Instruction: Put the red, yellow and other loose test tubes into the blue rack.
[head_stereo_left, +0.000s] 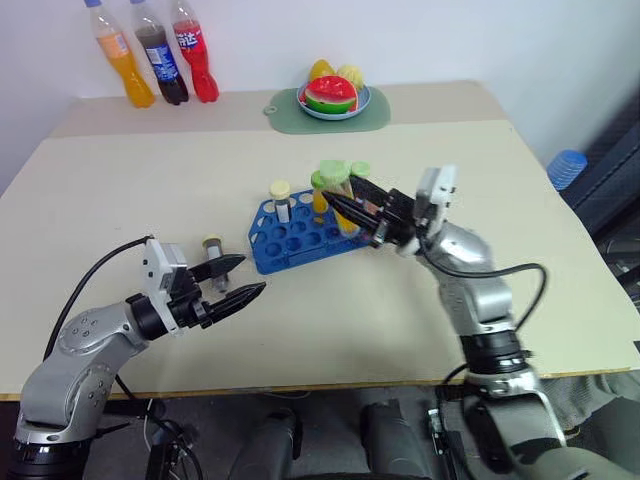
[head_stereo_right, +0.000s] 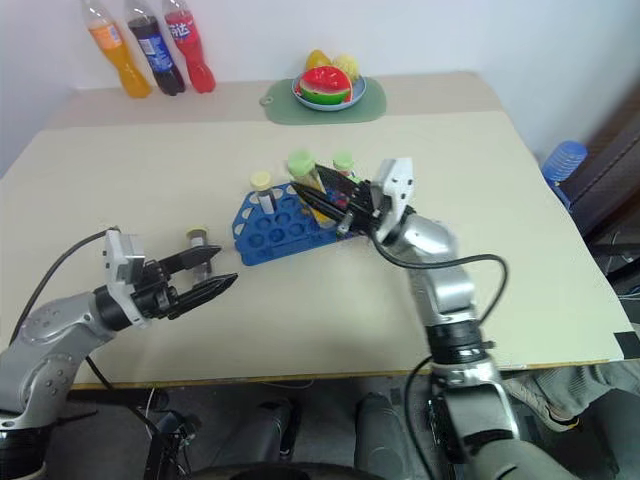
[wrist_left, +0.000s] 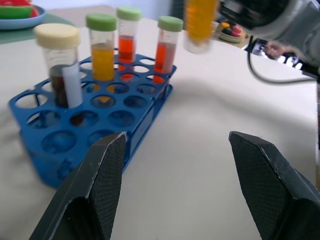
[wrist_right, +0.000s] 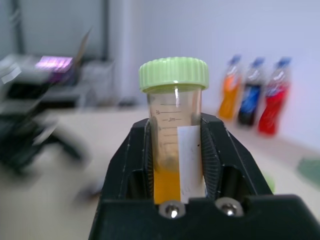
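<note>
R gripper (wrist_right: 175, 165) is clamped on a yellow-liquid tube (wrist_right: 174, 125) w/ green cap & white label; the tube stands between its 2 fingers, cap well past the tips. In the head views this gripper hangs over the blue rack's (head_stereo_left: 290, 240) far right end, the tube just above the row of tubes there.

L gripper (head_stereo_left: 235, 282) is open, nothing between its fingers (wrist_left: 100, 175), level over the table (head_stereo_left: 400, 320). Just beyond its tips lies the rack's near corner, not touching. A small loose tube w/ pale cap (head_stereo_left: 212, 247) lies on the table under its upper finger.

In the rack: 1 dark tube w/ cream cap (wrist_left: 59, 62), then 3 green-capped ones, yellow (wrist_left: 102, 47), red-orange (wrist_left: 128, 32), orange (wrist_left: 168, 45).

Far past both: a fruit plate (head_stereo_left: 333, 97) on a green mat, 3 soda bottles (head_stereo_left: 160, 50) at the table's far left edge.
</note>
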